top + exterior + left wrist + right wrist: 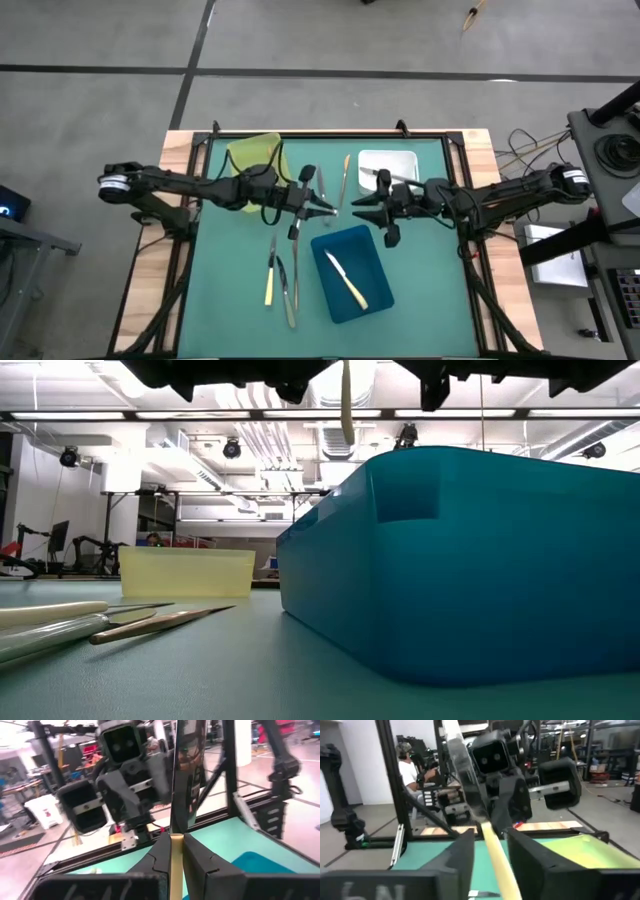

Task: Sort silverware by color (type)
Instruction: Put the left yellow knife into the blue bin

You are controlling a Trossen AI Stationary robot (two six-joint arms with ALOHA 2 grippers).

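Left gripper (176, 840), just left of frame centre in the high view, closed on the cream handle of a knife (345, 178), blade upright. Right gripper (490, 837), just right of centre, facing it: open fingers still just short of the same handle, apparently not clamping. Below centre, blue tray (380, 300) holding one cream-handled knife (346, 279). Upper right of centre, white tray (405, 158) with what looks like a silver piece (383, 176), partly hidden by the arm. Upper left, yellow tray (250, 150), contents unclear. Lower left of centre, loose pieces (269, 278) on the table (430, 290). Sorting judged early: most silverware unsorted.
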